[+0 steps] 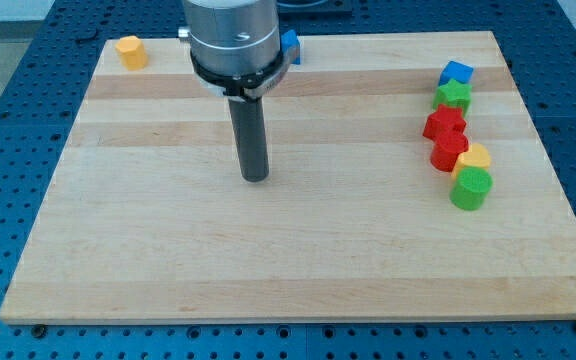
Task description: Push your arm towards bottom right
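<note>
My tip (256,177) rests on the wooden board (298,260) left of its middle, touching no block. A yellow block (131,51) sits at the view's top left. A blue block (290,46) shows partly behind my arm at the top. At the view's right a column of blocks runs downward: a blue block (456,73), a green star-like block (453,96), a red star-like block (444,125), a second red block (450,151), a yellow block (475,157) and a green cylinder (471,188). All lie far to the right of my tip.
The board lies on a blue perforated table (8,150). My arm's grey body (230,40) hangs over the board's top edge.
</note>
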`<state>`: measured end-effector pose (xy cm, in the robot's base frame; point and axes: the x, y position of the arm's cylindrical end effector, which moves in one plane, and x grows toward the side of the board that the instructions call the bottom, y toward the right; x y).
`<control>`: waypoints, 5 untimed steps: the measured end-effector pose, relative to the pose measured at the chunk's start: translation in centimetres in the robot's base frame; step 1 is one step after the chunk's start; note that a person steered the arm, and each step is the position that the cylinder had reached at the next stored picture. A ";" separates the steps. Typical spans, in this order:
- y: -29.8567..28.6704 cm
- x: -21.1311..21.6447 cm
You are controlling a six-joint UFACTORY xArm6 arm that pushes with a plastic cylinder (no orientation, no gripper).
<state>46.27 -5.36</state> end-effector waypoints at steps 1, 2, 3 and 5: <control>1.4 5.6; 5.5 10.6; 14.2 11.7; 33.3 11.6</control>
